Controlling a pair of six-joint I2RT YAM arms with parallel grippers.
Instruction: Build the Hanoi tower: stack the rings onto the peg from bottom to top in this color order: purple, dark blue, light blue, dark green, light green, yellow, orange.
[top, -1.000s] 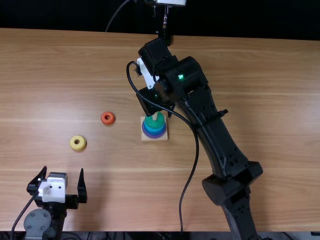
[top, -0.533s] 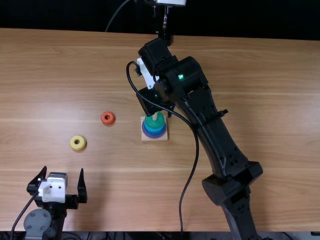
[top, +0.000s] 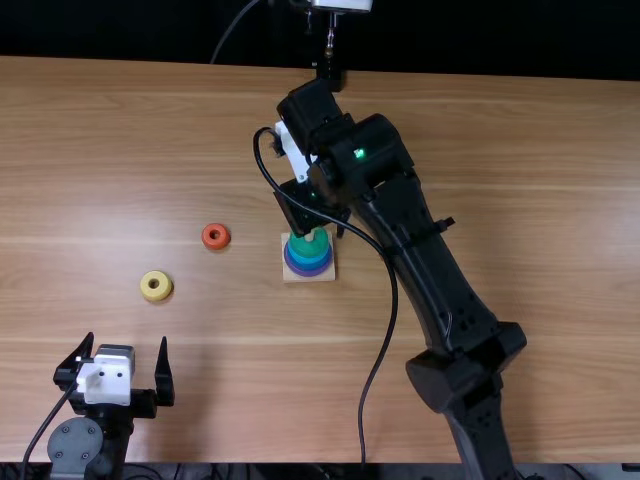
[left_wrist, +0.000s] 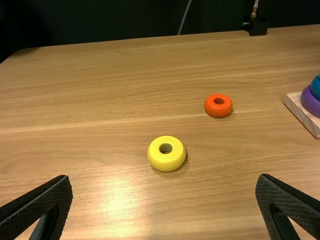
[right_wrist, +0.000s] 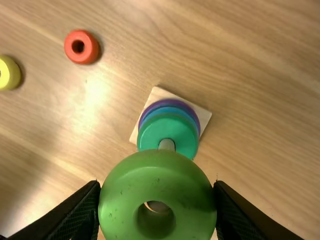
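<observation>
Top view shows the worktop (top: 500, 150) of light brown wood, with black background (top: 150, 30) behind it. Left end effector (top: 126, 340) is spread wide, near the yellow ring (top: 147, 287); the orange ring (top: 207, 240) lies farther from it. Right end effector (top: 312, 205) is pinching the light green ring (right_wrist: 157, 180) between its fingers, near the peg (right_wrist: 166, 145).

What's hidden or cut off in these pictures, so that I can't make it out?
- Top view: the grip of the right gripper on the light green ring, hidden by its own arm.
- Right wrist view: the tip of the peg, hidden by the held ring.
- Right wrist view: part of the yellow ring, cut off by the edge.
- Left wrist view: part of the purple ring, cut off by the edge.
</observation>
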